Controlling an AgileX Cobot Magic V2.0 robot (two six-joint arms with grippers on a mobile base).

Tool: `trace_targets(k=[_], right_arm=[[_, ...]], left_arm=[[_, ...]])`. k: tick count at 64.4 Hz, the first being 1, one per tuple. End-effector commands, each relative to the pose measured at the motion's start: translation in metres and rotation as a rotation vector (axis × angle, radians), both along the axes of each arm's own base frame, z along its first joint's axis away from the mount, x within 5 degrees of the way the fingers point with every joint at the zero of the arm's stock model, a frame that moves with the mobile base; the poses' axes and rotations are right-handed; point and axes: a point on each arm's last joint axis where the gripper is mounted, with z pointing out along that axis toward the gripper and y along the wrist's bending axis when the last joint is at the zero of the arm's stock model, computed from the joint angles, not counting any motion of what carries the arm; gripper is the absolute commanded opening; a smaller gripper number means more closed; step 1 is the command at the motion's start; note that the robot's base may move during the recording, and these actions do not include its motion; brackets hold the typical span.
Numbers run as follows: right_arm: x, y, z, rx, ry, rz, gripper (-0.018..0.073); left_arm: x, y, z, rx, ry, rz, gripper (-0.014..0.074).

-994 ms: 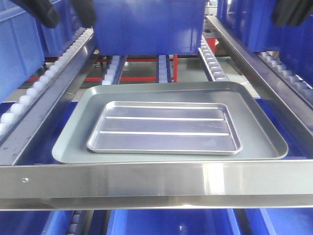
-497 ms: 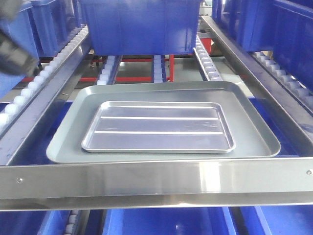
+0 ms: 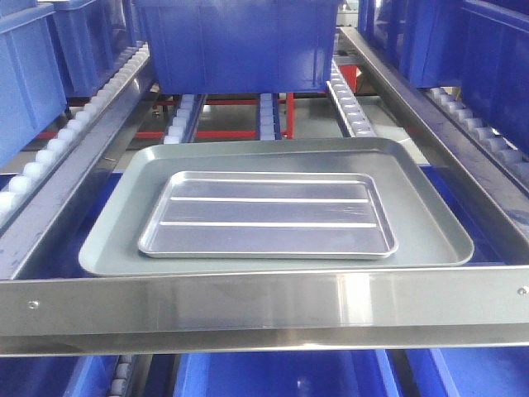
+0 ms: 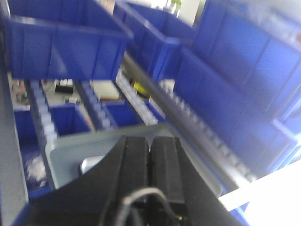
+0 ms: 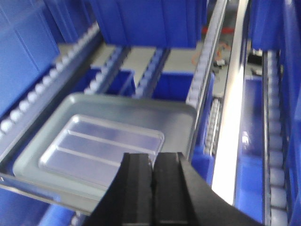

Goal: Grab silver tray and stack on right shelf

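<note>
The silver tray (image 3: 267,214) lies flat in the middle of the frame, nested inside the larger grey tray (image 3: 430,223), which rests on the shelf (image 3: 264,302) behind its shiny front rail, with a blue bin (image 3: 240,45) beyond at the top. In each wrist view, the left pincer (image 4: 149,155) and the right pincer (image 5: 153,172) show fingers pressed together, holding nothing, above the trays.

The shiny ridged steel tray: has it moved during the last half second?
No. The shiny ridged steel tray lies at the same spot inside the larger matte grey tray.
</note>
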Motion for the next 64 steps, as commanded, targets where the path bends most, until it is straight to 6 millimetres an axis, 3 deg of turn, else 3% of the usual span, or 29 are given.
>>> trace_targets(k=[1, 40, 46, 55, 64], right_arm=[[-0.008, -0.003, 0.019, 0.026, -0.151, 0.022, 0.0056], [-0.008, -0.003, 0.018, 0.025, -0.148, 0.021, 0.0056], [-0.008, -0.003, 0.018, 0.025, -0.148, 0.021, 0.0056], [-0.008, -0.003, 0.018, 0.025, -0.148, 0.021, 0.0056], [-0.008, -0.003, 0.018, 0.025, -0.148, 0.021, 0.0056]], left_arm=[[-0.012, 0.008, 0.017, -0.082, -0.116, -0.023, -0.01], [-0.017, 0.013, 0.017, -0.098, -0.124, -0.02, -0.01], [-0.018, 0.012, 0.012, -0.103, -0.068, -0.038, -0.01], [-0.021, 0.01, 0.001, 0.081, -0.155, -0.051, -0.01], [-0.021, 0.015, -0.019, 0.064, -0.117, 0.097, -0.01]])
